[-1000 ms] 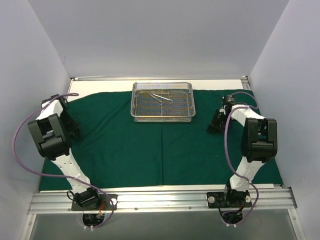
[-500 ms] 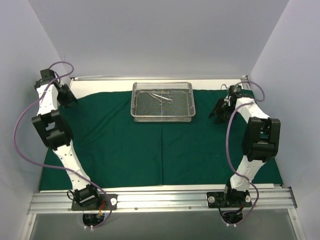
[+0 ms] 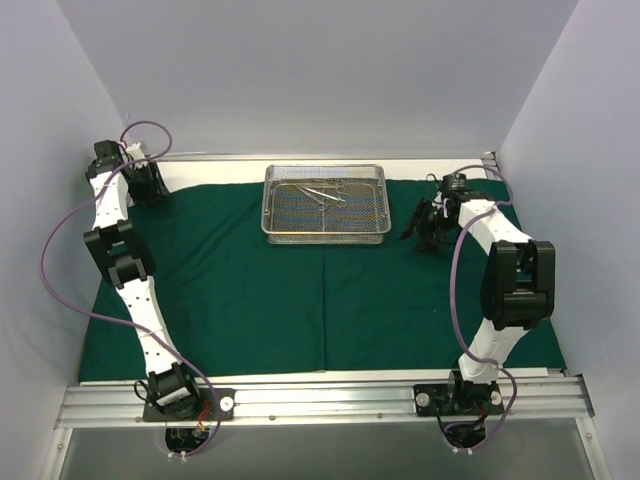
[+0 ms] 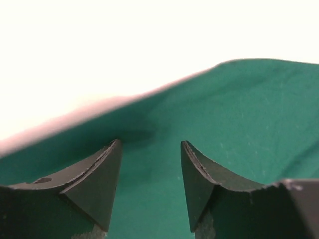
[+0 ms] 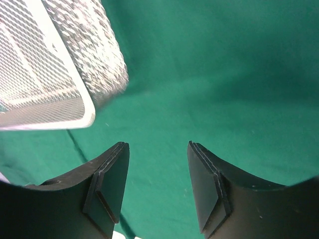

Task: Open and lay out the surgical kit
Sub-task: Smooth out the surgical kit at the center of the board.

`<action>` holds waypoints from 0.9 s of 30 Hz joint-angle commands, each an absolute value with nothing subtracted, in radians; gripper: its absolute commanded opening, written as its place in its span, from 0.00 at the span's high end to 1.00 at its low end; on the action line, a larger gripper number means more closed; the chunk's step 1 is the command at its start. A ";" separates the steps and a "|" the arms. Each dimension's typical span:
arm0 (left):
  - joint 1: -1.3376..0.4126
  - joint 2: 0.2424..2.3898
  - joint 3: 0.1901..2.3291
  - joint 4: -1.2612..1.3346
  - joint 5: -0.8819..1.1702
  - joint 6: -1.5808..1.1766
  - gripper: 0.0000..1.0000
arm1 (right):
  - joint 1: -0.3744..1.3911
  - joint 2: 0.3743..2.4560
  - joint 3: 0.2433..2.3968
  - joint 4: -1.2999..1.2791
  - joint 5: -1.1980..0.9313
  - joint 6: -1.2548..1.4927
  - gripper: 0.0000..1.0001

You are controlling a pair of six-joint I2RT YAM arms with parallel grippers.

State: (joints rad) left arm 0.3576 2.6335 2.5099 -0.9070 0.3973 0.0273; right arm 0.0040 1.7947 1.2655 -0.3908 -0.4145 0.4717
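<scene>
Where the cloth lies: the green cloth point(image 3: 250, 290) is spread flat over the surface point(image 3: 200, 166) from 9 to 3 o'clock, with one crease running from the middle toward 6 o'clock.
Tray: the wire-mesh tray point(image 3: 325, 205) stands level on the cloth at 12 o'clock, with its rim free all round.
Instruments: a few slim shiny instruments point(image 3: 322, 192) lie loose inside the tray, toward its far side. I cannot tell how many.
Left claw: the left claw point(image 4: 149, 169) is at 10 o'clock, at the cloth's far left edge. It is spread and holds nothing. I cannot tell whether it touches the cloth.
Right claw: the right claw point(image 5: 157, 174) is at 2 o'clock, just beside the tray's right end. It is spread and empty, above bare cloth.
Cloth, handling: likely soft, light and limp, so it would sag and drag whatever stands on it. Pinch it at an edge or corner, not mid-sheet.
Tray, handling: likely stiff and light, and apt to slide on the cloth. The rim of a short end looks the best hold, kept level so nothing tips out.
Instruments, handling: hard, smooth and probably slippery. They lie flat on the mesh, which leaves little to get under. Take one across the shanks near the rings with a narrow pinch.
Stage: the wrap looks open, while laying the instruments out seems not yet done.
</scene>
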 commanded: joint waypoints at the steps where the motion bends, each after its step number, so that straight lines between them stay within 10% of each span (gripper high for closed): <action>1: 0.333 2.530 2.490 -0.720 0.399 0.113 0.41 | -0.006 1.730 1.227 -0.440 -0.426 0.473 0.49; 27: 0.281 2.683 2.504 -0.683 0.341 0.242 0.34 | -0.006 1.741 1.207 -0.431 -0.413 0.494 0.49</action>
